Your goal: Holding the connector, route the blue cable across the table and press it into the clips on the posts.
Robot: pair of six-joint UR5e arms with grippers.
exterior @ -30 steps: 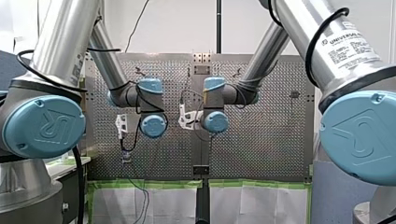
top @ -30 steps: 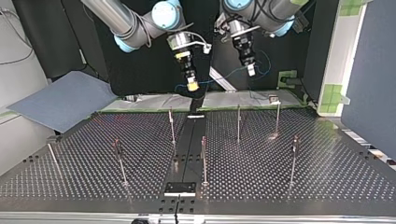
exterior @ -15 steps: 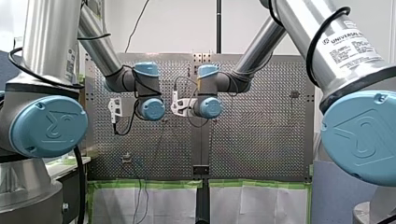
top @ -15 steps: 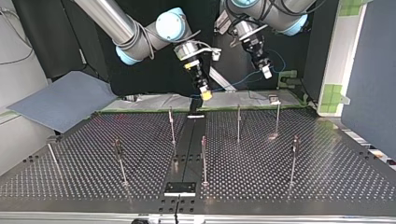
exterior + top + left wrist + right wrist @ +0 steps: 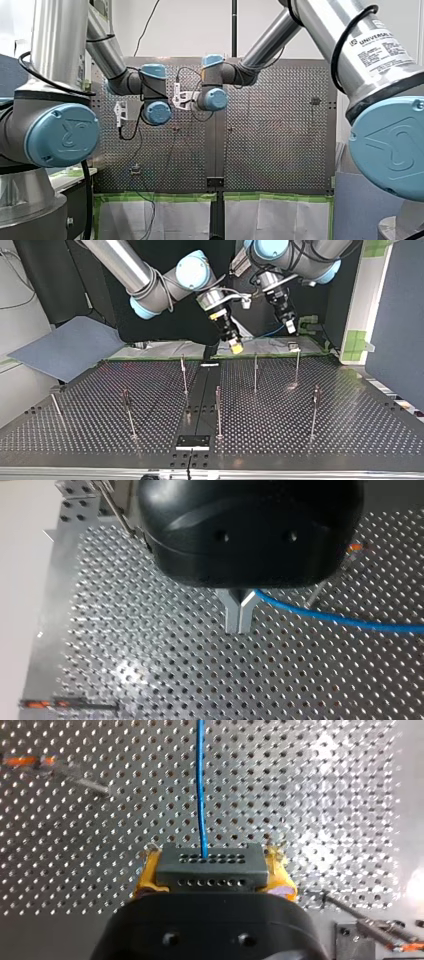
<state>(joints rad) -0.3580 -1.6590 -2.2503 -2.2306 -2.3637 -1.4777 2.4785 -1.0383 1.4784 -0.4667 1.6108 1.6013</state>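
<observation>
In the right wrist view my right gripper (image 5: 212, 870), with yellow pads, is shut on a grey connector block (image 5: 210, 862). The blue cable (image 5: 201, 785) runs straight ahead from the block over the perforated table. In the top view that gripper (image 5: 235, 346) hangs above the table's far edge, close to the middle. My left gripper (image 5: 290, 327) hovers to its right. Its metal fingers (image 5: 240, 617) are pressed together, and the blue cable (image 5: 340, 622) trails away from their base. Several thin posts stand below, among them one (image 5: 255, 372) and another (image 5: 297, 365).
A dark strip (image 5: 200, 405) runs down the middle of the table. More posts (image 5: 218, 410) (image 5: 314, 410) (image 5: 128, 412) stand nearer the camera in the top view. A grey-blue sheet (image 5: 65, 347) lies off its left side. A white panel (image 5: 370, 305) stands at its right.
Both grippers have swung toward the top view's right and come higher, carrying the connector and cable with them. In the front view both wrists have shifted left and up.
</observation>
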